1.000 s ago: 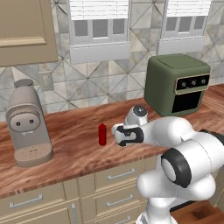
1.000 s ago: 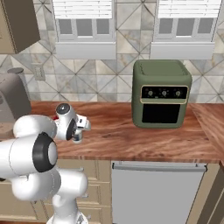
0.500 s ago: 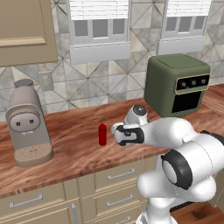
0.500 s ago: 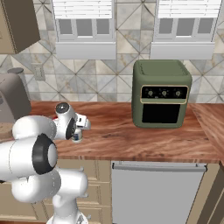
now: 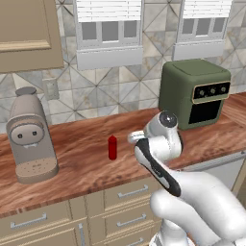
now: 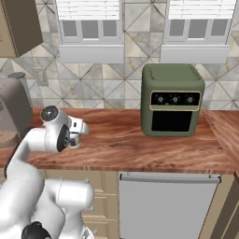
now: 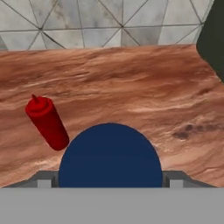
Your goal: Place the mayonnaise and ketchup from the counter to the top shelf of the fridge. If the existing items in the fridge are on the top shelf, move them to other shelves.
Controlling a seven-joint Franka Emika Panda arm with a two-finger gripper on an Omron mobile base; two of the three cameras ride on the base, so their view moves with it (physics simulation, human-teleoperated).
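Gripping the mayonnaise (image 7: 110, 155) — gripper (image 7: 110, 183) jaws sit flush on both sides of the dark blue lid, pinched on it, no gap I can see. Jar is at the counter (image 7: 131, 96) front, whether lifted or resting I can't tell. I judge it rigid, squat, fairly heavy for its size, lid smooth so could slip; hold lower on the body would be safer. Ketchup (image 5: 112, 147) stands upright nr the jar, apart from it. Slim, light, tippy; I'd take it mid-body. Green oven (image 5: 194, 93) well apart.
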